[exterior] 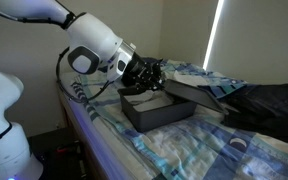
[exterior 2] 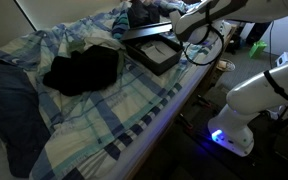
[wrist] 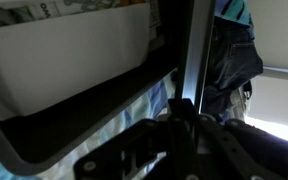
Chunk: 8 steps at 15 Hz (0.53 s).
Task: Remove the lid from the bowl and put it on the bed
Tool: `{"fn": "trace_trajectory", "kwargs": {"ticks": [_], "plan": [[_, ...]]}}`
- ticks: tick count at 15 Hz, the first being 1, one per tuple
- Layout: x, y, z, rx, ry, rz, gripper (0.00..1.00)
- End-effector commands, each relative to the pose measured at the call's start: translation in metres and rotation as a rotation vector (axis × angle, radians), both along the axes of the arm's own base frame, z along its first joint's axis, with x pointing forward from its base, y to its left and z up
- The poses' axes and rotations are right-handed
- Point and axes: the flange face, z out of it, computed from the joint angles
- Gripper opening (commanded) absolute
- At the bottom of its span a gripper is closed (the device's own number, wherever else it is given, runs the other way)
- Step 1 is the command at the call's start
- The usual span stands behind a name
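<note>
One claw (exterior: 152, 72) at the end of one white arm, clenched on one thin dark grey rectangular lid (exterior: 199, 93). In the wrist view, that lid (wrist: 197, 50) seen edge-on as a dark upright slab, running down between the fingers of the claw (wrist: 184, 108). In an exterior view, lid held tilted, off the opening and over one rim of one dark grey rectangular plastic bowl (exterior: 149, 117); touching that rim or just clear of it, impossible to tell. Bowl open, pale inside, resting flat on one blue-and-white plaid bed surface (exterior: 184, 150) near the edge closest to the robot. In an exterior view, the same bowl (exterior 2: 169, 63) with the lid (exterior 2: 144, 33) beside it on the side away from the camera, and the claw (exterior 2: 189, 27) reaching in from the bed's edge. One crumpled black garment (exterior 2: 84, 68) lying on the surface (exterior 2: 134, 120), apart from the bowl, also visible in the exterior view (exterior: 269, 105) beyond the lid. One white rounded robot base (exterior 2: 249, 105) standing on the floor just beside the bed. Lid not yet set down on the surface.
</note>
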Motion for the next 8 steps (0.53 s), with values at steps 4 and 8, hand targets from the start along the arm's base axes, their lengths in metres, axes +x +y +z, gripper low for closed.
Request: {"fn": "trace_trajectory", "kwargs": {"ticks": [4, 8], "plan": [[-0.018, -0.032, 0.039, 0.015, -0.122, -0.12, 0.04], [-0.036, -0.065, 0.05, 0.02, -0.165, -0.223, 0.04]]}}
